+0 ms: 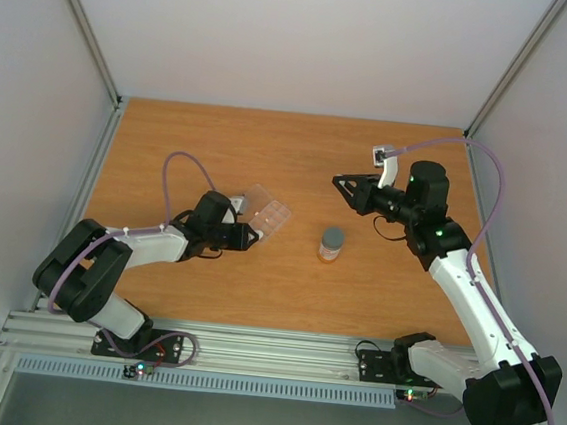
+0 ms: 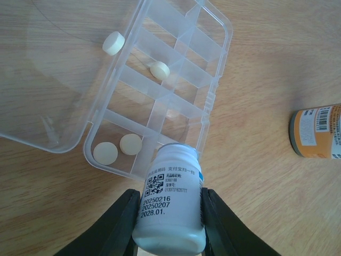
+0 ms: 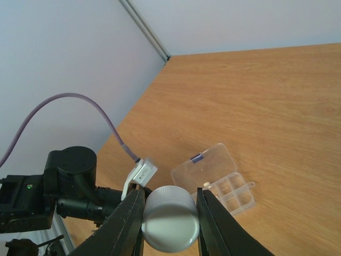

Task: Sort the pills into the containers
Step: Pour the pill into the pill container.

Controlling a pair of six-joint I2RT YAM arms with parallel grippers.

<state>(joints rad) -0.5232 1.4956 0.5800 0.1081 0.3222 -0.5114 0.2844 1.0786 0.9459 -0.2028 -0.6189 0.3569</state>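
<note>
Progress looks partial to me. You have four white pills (image 2: pixel 131 144) showing at the clear pill box (image 2: pixel 219 80), which lies lid open on the desk (image 1: pixel 269 151). Two sit together in the near corner cell, and one sits alone in a cell further along. The fourth rests by the hinge line, and I cannot tell whether it is inside the far cell or on the lid's edge. The other cells look empty, so most of the sorting seems left to do.

Your left hand (image 2: pixel 171 200) grips a white bottle (image 2: pixel 173 186), tipped with its mouth at the box's near rim, apparently ready to pour. Your right hand (image 3: pixel 169 200), raised well away from the box, is clamped on a round white cap (image 3: pixel 170 221), probably that bottle's.

An orange bottle (image 2: pixel 317 138) with a grey lid stands closed to the right, and I judge it untouched.

You cannot see the white bottle's mouth or what remains inside it. The orange bottle is cut off at the left wrist view's edge. From overhead the pills are too small to count.
</note>
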